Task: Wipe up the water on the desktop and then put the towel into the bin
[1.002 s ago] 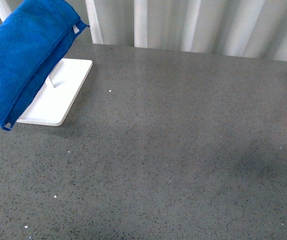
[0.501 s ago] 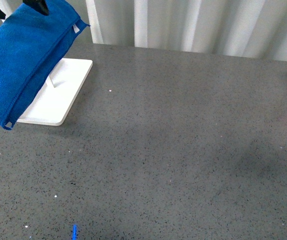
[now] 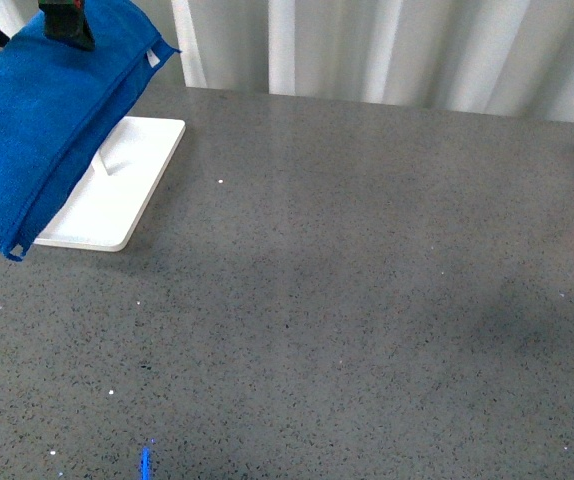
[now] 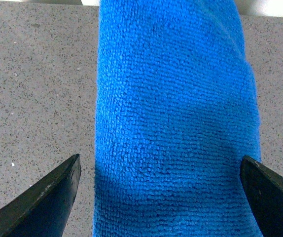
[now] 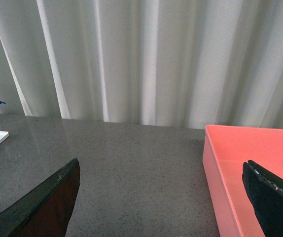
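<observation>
- Far left: the blue towel (image 3: 52,120) sits slanted over the left part of a white tray (image 3: 127,190), which lies on the grey worktop (image 3: 367,300).
- Left hand (image 4: 159,163) is right above the towel, fingers (image 4: 48,197) spread wide, one past each long edge. It isn't clamped on anything, and I can't tell if it touches the cloth.
- Right hand (image 5: 159,165) hangs over the worktop, also spread wide, with nothing in it.
- Pink bin (image 5: 215,173) stands on the worktop well apart from the towel, with a white curtain (image 5: 131,59) behind.
</observation>
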### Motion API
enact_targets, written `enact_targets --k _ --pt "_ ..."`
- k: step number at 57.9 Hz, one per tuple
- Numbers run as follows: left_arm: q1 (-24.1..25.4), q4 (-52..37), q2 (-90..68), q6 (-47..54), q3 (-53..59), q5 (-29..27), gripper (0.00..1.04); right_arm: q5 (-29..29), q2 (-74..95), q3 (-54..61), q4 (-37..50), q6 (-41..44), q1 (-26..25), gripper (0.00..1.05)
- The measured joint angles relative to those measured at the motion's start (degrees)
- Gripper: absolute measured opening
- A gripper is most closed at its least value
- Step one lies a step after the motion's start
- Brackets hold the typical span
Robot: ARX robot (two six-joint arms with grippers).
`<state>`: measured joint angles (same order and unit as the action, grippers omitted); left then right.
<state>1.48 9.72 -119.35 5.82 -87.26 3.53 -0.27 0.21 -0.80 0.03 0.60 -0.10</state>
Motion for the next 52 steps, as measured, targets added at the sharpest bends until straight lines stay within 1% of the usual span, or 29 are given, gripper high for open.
enact_targets --k 8,13,15,16,24,26,31,33,36,41,45,52 --pt "-0.17 -0.37 -0.55 0.87 0.48 -0.37 0.97 0.00 0.00 0.00 0.00 0.00 0.00 0.98" --pt "-0.17 -0.39 -0.63 1.07 0.50 -0.39 0.83 0.00 0.00 0.00 0.00 0.00 0.00 0.98" --pt "-0.17 -0.39 -0.63 1.07 0.55 -0.39 0.80 0.00 0.00 0.00 0.00 0.00 0.00 0.98" --pt "-0.17 -0.39 -0.63 1.09 0.59 -0.42 0.74 0.00 0.00 0.00 0.00 0.00 0.00 0.98" --pt "-0.09 -0.39 -0.63 1.33 0.59 -0.33 0.53 0.00 0.00 0.00 0.00 0.00 0.00 0.98" --pt "-0.07 -0.37 -0.63 1.36 0.59 -0.15 0.49 0.00 0.00 0.00 0.00 0.00 0.00 0.98" --pt "0.02 -0.37 -0.61 1.49 0.59 0.11 0.35 0.00 0.00 0.00 0.00 0.00 0.00 0.98" --pt "0.04 -0.37 -0.55 1.49 0.59 0.17 0.32 0.00 0.00 0.00 0.00 0.00 0.00 0.98" --pt "0.09 -0.31 -0.37 1.49 0.59 0.28 0.23 0.00 0.00 0.00 0.00 0.00 0.00 0.98" --pt "0.31 -0.09 -0.07 1.53 0.59 0.46 0.12 0.00 0.00 0.00 0.00 0.00 0.00 0.98" --pt "0.42 -0.09 0.24 1.84 0.59 0.15 0.05 0.00 0.00 0.00 0.00 0.00 0.00 0.98" --pt "0.74 0.57 1.25 2.91 0.59 0.04 0.05 0.00 0.00 0.00 0.00 0.00 0.00 0.98"
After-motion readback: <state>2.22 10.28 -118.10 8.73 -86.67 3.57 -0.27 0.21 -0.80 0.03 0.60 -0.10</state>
